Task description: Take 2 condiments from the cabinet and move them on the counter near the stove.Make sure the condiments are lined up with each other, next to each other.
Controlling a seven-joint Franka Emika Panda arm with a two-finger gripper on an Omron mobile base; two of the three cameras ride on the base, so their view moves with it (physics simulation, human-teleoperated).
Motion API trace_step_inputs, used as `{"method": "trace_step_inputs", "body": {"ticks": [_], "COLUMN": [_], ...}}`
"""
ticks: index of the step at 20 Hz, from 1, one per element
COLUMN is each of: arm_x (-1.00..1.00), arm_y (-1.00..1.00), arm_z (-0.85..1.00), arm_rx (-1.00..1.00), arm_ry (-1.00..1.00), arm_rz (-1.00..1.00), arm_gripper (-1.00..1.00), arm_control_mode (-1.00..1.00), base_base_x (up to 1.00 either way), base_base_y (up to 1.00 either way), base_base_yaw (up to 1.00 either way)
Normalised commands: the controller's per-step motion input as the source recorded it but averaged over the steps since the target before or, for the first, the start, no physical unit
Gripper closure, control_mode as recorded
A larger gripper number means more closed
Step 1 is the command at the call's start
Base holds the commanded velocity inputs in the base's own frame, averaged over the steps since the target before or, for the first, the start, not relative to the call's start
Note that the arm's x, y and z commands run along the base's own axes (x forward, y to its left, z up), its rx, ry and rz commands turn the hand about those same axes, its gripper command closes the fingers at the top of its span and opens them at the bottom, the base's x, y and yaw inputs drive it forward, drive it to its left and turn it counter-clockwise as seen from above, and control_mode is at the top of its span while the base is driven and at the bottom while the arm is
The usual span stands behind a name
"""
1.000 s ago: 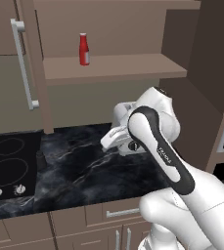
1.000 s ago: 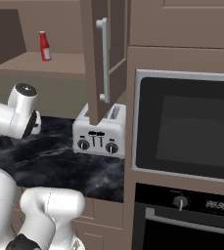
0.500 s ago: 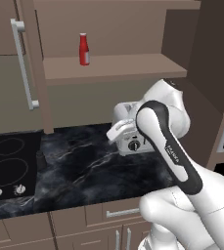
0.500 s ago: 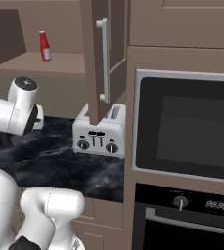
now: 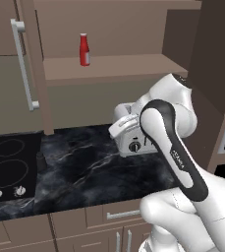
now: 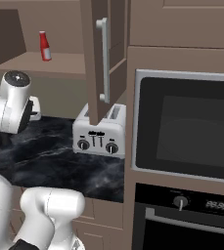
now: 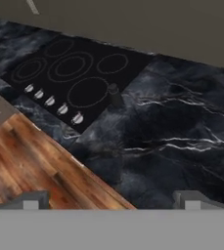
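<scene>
The forearm has been swung right and upward since the earlier frame, so more of the silver toaster (image 5: 128, 135) now shows in the left base view. The gripper (image 7: 111, 197) is spread fully and holds nothing, pointed down at the counter (image 7: 182, 127). The dark shaker (image 7: 115, 94) is already set at the stove (image 7: 69, 73) edge. The red bottle (image 5: 84, 49) is still upright on the cabinet shelf (image 5: 119, 66). Risk noted: a reach past the open door (image 6: 98, 58) could clip it, or tip the slim bottle (narrow base). Worktop is glossy veined black; wood flooring is seen below.
</scene>
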Motion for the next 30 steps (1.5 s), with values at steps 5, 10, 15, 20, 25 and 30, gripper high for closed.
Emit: {"method": "trace_step_inputs", "body": {"ticks": [5,10,15,20,25,30], "arm_x": [0.0,-0.01,0.0,0.0,0.0,0.01], "arm_y": [0.0,0.0,0.0,0.0,-0.03,-0.02], "arm_z": [0.19,0.2,0.14,0.24,0.31,0.25], "arm_rx": [0.0,0.0,0.0,0.0,0.0,0.0], "arm_ry": [-0.16,-0.18,-0.13,-0.1,-0.01,-0.01], "arm_rz": [0.0,0.0,0.0,0.0,0.0,0.0], "arm_gripper": [-1.0,-1.0,-1.0,-1.0,-1.0,-1.0], "arm_control_mode": [-1.0,-1.0,-1.0,-1.0,-1.0,-1.0], "base_base_x": [0.0,0.0,0.0,0.0,0.0,0.0], "base_base_y": [0.0,0.0,0.0,0.0,0.0,0.0], "base_base_yaw": [0.0,0.0,0.0,0.0,0.0,0.0]}}
